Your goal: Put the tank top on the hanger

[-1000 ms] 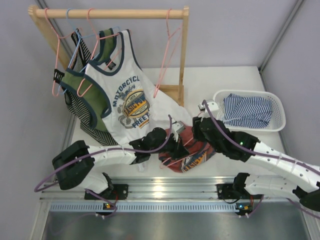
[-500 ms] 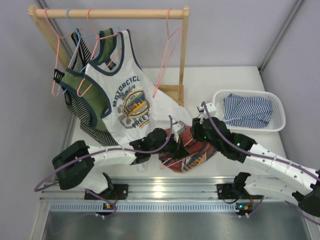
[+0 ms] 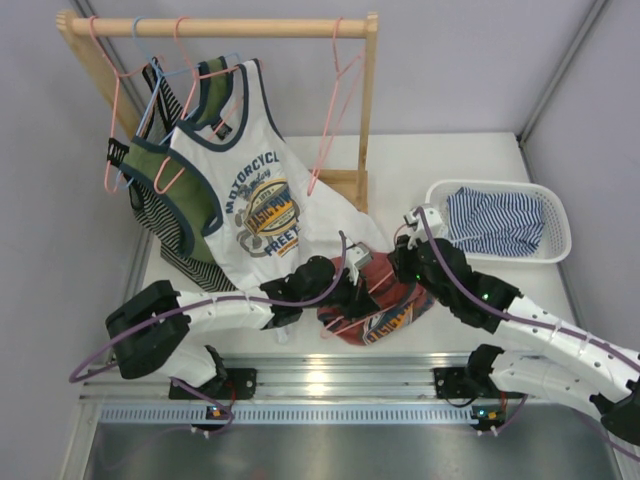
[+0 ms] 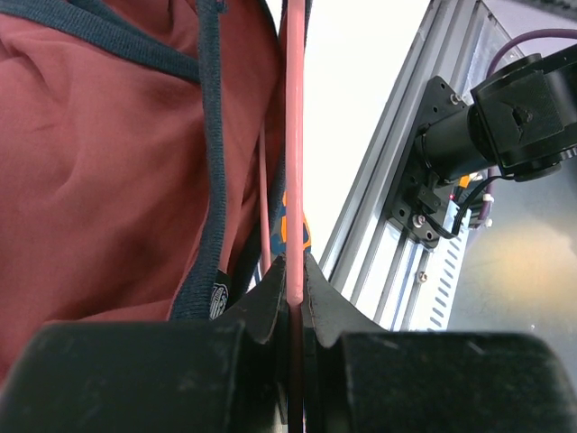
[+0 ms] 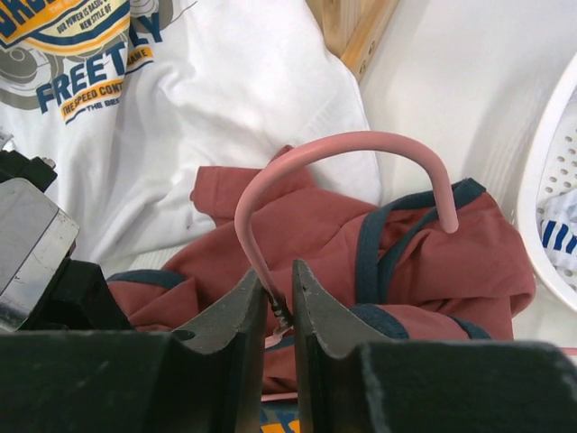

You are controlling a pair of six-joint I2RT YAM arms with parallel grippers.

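You have the left gripper (image 4: 290,271) clenched on a straight run of the pink hanger (image 5: 352,142), its wire pinched flat between the jaws. The change is on the other side. Over the last second the right arm has slid its wrist toward the hook, and the right gripper (image 5: 279,280) has narrowed its jaws around the twisted neck just below the curve. A sliver of slack may remain, so you cannot tell from these views whether that pinch is complete. The tank top (image 3: 385,322) lies where it lay a second ago, bunched on the table (image 3: 450,170) near the front edge between the two wrists. The hanger is partly inside it: the hook stands out above the folds and navy trim lies beside the wire. In my judgement, a second hold at the neck would free you to draw a strap over a shoulder of the frame. Neither strap is seated yet. Count:

- Two arms.
- One wooden rack (image 3: 230,27).
- One white basket (image 3: 490,183), holding one striped garment (image 3: 495,222).
- Four pink hangers: three on the rail and one in hand.
- One blue hanger (image 3: 136,30).
- One white printed top (image 3: 250,170) hanging among green and dark striped pieces too overlapped to number.
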